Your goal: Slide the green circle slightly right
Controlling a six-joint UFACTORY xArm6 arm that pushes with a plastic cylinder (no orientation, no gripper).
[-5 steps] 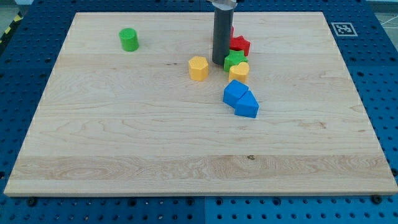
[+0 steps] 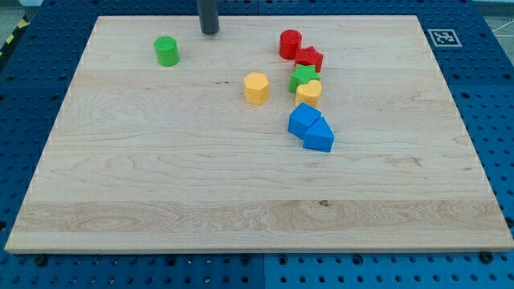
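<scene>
The green circle (image 2: 166,50), a short green cylinder, stands near the view's top left of the wooden board (image 2: 161,177). My tip (image 2: 209,31) is at the view's top, to the right of and slightly above the green circle, apart from it. The dark rod rises out of the view's top edge.
A yellow hexagon block (image 2: 256,87) sits near the middle. Right of it is a cluster: red cylinder (image 2: 290,42), red star (image 2: 309,58), green star (image 2: 303,77), yellow heart (image 2: 308,92). Two blue blocks (image 2: 311,128) lie below them. A marker tag (image 2: 442,37) is at the top right.
The rod has moved left and toward the view's top, from beside the green star to near the green circle. The red cylinder is now uncovered. No block has moved.
</scene>
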